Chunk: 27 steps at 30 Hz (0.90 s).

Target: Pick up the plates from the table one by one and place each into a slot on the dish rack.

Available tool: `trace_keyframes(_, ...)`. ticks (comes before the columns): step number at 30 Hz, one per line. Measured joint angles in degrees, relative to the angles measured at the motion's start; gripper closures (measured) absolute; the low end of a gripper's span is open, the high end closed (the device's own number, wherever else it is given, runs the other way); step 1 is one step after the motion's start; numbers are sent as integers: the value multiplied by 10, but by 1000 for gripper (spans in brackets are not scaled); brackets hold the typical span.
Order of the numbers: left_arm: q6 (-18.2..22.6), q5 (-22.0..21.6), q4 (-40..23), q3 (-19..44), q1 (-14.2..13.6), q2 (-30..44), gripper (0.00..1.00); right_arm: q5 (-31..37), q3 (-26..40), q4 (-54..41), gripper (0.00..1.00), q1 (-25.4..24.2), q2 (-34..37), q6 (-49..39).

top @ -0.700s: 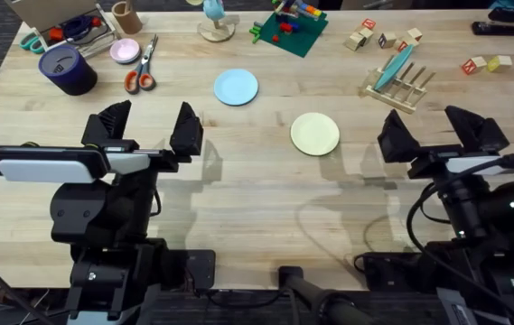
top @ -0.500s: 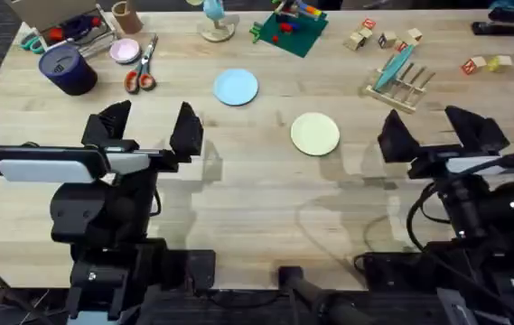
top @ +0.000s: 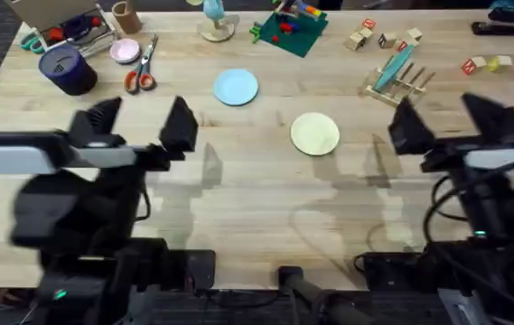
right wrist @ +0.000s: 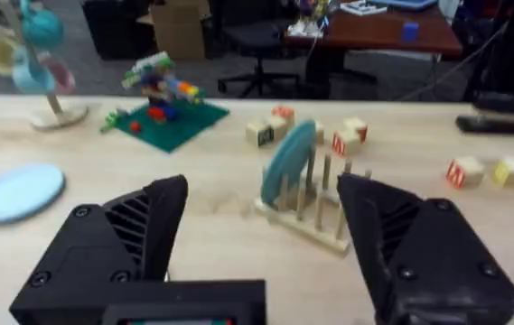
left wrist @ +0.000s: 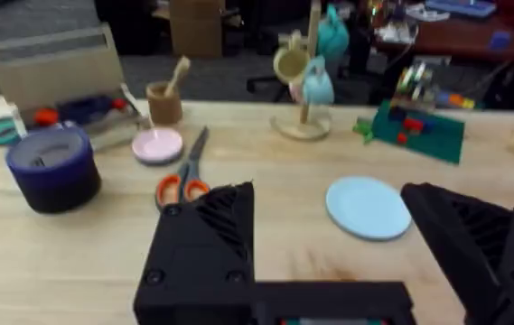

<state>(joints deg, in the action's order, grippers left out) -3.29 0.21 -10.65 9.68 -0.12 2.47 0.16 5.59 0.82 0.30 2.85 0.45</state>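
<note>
Along the bottom of the overhead frame, both arms have lifted almost straight up since half a second ago: the left gripper point(top: 139, 126) now shows larger and blurred at the lower left, and the right gripper point(top: 460, 122) has crept up the frame. Both sets of fingers stand wide apart and hold nothing. Just beyond them, near the middle of the frame, the cream plate point(top: 315, 134) lies flat on the counter point(top: 257, 208), and a little farther up and to the left lies the blue plate point(top: 236, 88), also flat; neither has moved. Toward the upper right stands the dish rack point(top: 399, 83), which already carries one teal plate point(top: 394, 67) leaning on edge between its pegs, with free slots beside it; in the right wrist view the rack point(right wrist: 315, 217) sits straight ahead between the spread fingers. Farthest off, along the top edge, are the scissors point(top: 141, 72), a dark blue cup point(top: 67, 69), a pink dish point(top: 126, 51) and some toy blocks point(top: 369, 34). I judge the motion to be the start of a reach, with both plates on the counter not yet picked up.
</note>
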Motion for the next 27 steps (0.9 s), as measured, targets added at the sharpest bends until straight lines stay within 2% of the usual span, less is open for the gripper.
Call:
trace_keyframes(4,-3,-5,-32,88,0,53,8,0,91,-16,5,0,66,0)
trace_keyframes(7,-4,-6,-77,159,0,113,8,0,168,-62,5,0,134,0)
trace_keyframes(13,-6,-13,-230,321,0,283,8,0,348,-214,5,0,313,3)
trace_keyframes(18,-6,-13,-328,438,0,420,8,0,482,-327,6,0,444,4)
trace_keyframes(22,-6,-3,-393,519,0,527,8,0,563,-399,6,0,527,4)
trace_keyframes(27,-6,9,-445,587,0,635,8,0,621,-446,6,0,605,4)
